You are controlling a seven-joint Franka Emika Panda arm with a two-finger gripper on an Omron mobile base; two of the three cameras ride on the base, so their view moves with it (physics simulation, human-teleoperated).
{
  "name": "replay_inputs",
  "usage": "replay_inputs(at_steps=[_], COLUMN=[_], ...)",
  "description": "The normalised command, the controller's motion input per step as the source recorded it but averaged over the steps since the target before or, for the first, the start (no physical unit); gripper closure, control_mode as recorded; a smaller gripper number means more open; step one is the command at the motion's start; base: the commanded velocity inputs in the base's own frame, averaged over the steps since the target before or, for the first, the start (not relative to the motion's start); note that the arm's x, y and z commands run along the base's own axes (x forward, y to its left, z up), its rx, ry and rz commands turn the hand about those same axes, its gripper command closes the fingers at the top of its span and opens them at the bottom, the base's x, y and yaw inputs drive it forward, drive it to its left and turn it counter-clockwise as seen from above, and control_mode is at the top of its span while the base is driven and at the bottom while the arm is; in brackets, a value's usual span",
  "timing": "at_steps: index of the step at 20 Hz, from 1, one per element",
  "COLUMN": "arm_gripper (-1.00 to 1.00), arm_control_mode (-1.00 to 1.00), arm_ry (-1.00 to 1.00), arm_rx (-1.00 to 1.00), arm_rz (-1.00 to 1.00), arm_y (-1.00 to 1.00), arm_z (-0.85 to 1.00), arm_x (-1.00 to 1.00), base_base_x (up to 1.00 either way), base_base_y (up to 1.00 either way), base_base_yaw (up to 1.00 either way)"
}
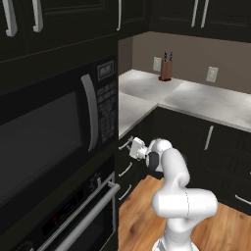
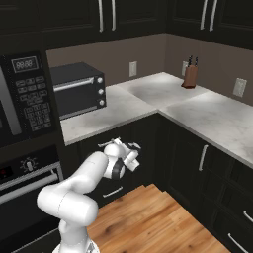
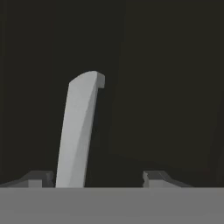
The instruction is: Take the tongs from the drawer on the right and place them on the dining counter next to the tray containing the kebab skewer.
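The drawer (image 1: 128, 156) is a black front under the stone worktop, and it looks shut. In the hand view its slim silver bar handle (image 3: 78, 131) rises between my two fingertips, close to the left one, with a wide gap to the right one. My gripper (image 3: 94, 179) is open around the handle and does not clamp it. From the base views the gripper (image 1: 129, 146) (image 2: 132, 147) sits right at the drawer front, just below the worktop edge. The tongs are hidden. The dining counter, tray and kebab skewer are out of view.
A microwave (image 1: 54, 132) and an oven (image 1: 83, 215) stand to the left of the arm. A toaster oven (image 2: 76, 89) and a knife block (image 2: 189, 75) sit on the marbled worktop (image 2: 207, 113). More drawer handles (image 1: 125, 169) lie below. Wooden floor (image 2: 148, 217) spreads around the base.
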Motion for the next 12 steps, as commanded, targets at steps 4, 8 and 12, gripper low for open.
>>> replay_inputs(at_steps=[4,8,12], arm_gripper=[1.00,1.00,1.00], arm_control_mode=[-1.00,-1.00,-1.00], arm_ry=[0.16,0.37,0.23], arm_rx=[0.00,0.00,-0.06], arm_rz=[-0.05,-0.07,-0.11], arm_y=[0.09,0.12,0.47], arm_z=[0.24,0.44,0.33], arm_x=[0.45,0.27,0.24], base_base_x=[0.00,0.00,0.00], base_base_y=[0.00,0.00,0.00], base_base_yaw=[0.00,0.00,0.00])
